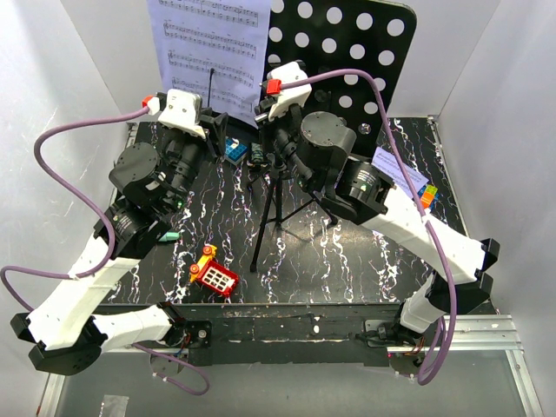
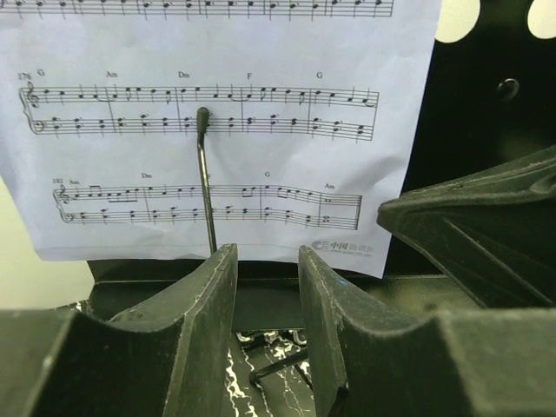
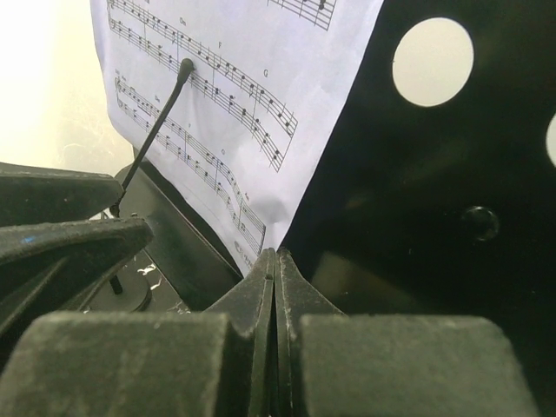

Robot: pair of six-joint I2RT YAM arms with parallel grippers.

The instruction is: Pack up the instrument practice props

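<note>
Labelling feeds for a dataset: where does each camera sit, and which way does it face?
Top external: above and behind, looking down on the table; both arms show.
Left wrist: on the left wrist, facing the sheet music; left gripper open below.
Right wrist: on the right wrist, facing the stand desk; right gripper shut.
Both wrist views share the sheet music and a thin rod.

Black marbled tabletop [image 1: 347, 252], tripod music stand [image 1: 266, 228], red-and-yellow toy [image 1: 214, 274]

Matt black metal desk [image 3: 408, 156], smooth white paper pages [image 2: 261, 52].
</note>
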